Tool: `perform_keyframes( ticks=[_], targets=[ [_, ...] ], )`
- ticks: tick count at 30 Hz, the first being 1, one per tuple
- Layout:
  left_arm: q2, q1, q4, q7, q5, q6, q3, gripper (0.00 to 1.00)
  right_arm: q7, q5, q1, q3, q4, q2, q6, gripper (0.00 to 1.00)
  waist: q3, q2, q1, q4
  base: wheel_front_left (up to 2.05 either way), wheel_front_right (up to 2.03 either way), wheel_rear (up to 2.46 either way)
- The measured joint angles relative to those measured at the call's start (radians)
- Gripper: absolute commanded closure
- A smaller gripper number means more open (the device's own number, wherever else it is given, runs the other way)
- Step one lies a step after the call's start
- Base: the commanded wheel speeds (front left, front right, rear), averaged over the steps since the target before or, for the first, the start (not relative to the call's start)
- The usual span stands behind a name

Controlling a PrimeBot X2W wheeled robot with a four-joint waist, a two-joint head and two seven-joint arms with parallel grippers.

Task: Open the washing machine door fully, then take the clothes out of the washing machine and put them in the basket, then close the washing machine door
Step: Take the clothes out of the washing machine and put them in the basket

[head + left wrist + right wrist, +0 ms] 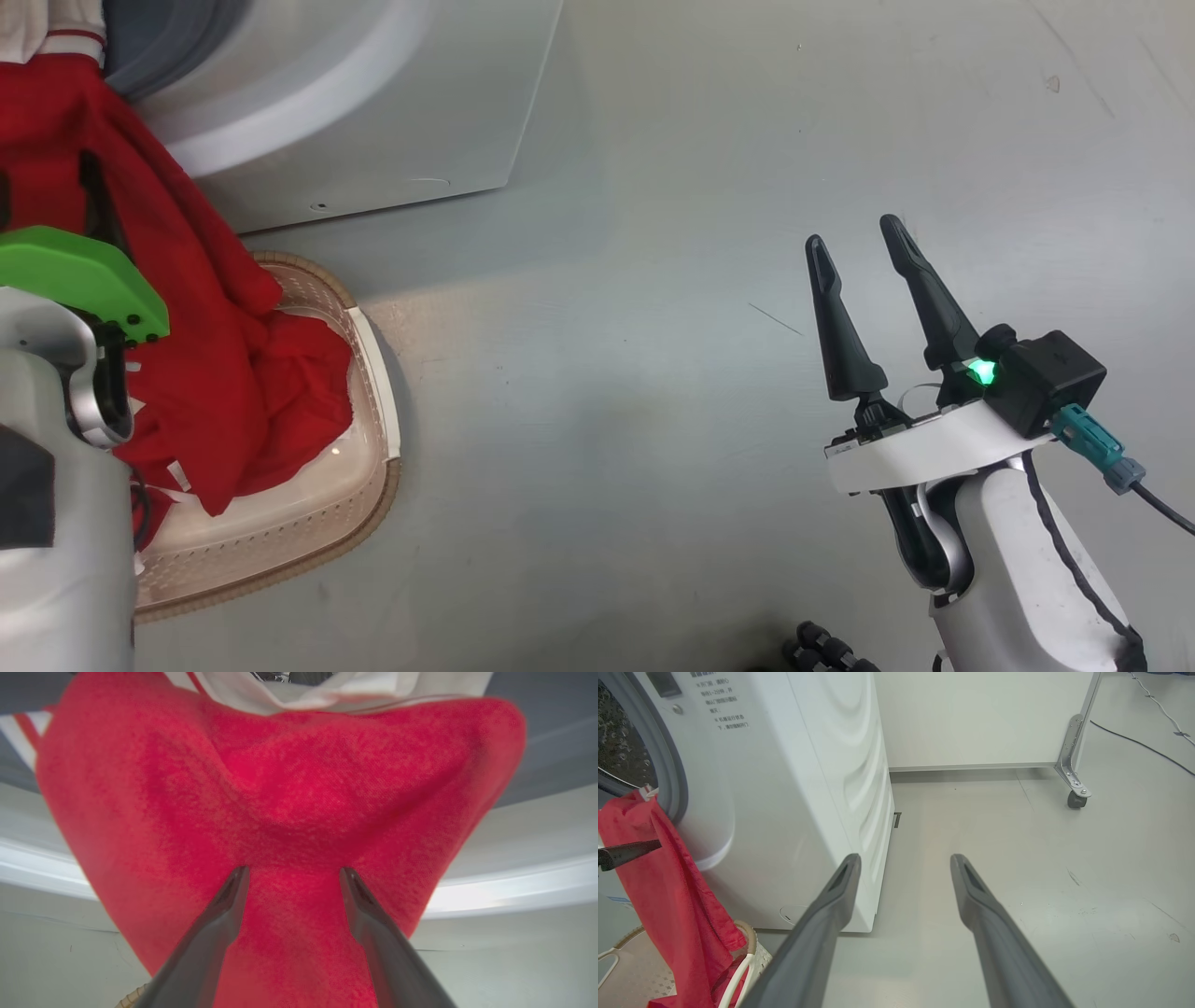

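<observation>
Red clothes [187,308] hang from the washing machine's [373,112] grey-gasketed porthole [668,779] down into the cream basket [373,373] on the floor in front of it. One white part with striped trim [299,695] lies at the porthole's lip. My left gripper [294,870] is open, its fingertips spread against the hanging red cloth [289,802] without pinching it. One of its fingers [626,854] shows against the cloth in the right wrist view. My right gripper [851,231] stands open over bare floor to the right, holding nothing. The washing machine door is out of view.
Grey floor [653,420] stretches to the right of the machine and basket. A metal frame leg on a caster [1073,795] stands by the back wall panel, and a dark cable [1139,742] runs along the floor beyond it.
</observation>
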Motion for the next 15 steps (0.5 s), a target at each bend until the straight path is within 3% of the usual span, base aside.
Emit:
perform_keyframes(
  ticks=[15],
  targets=[
    [0.012, -0.065, 0.079, -0.013, -0.015, 0.013, 0.033, 0.0, 0.0, 0.007, -0.003, 0.017, 0.006, 0.0, -0.008, 0.0, 0.011, 0.0, 0.0, -0.014, 0.0, 0.0, 0.0]
  ],
)
